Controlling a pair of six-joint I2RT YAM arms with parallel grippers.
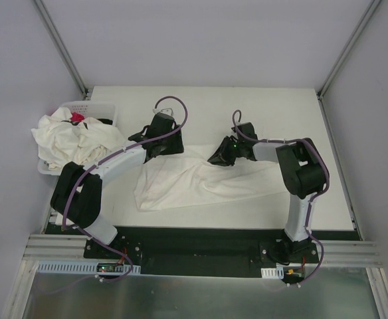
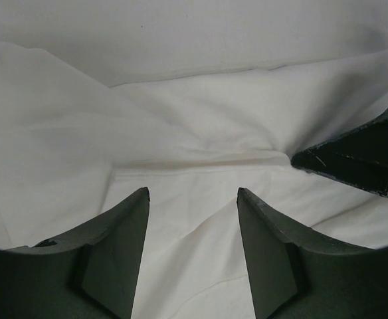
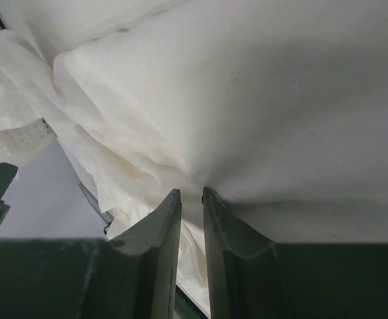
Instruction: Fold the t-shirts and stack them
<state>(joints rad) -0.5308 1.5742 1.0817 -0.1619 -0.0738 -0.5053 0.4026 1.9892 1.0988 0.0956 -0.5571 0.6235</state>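
Notes off-white t-shirt [image 1: 194,179] rumpled mid-table, long axis left to right, its far edge pinched in the narrow jaws of right gripper [image 1: 222,154], left gripper [image 1: 155,147] nearer the shirt's left end, jaws apart and empty just over cloth; spare t-shirts [image 1: 68,139] heaped at table's left edge.

The heap of shirts [image 1: 68,139] hides most of the basket [image 1: 93,106]. The small red thing [image 1: 78,117] is too tiny to tell.
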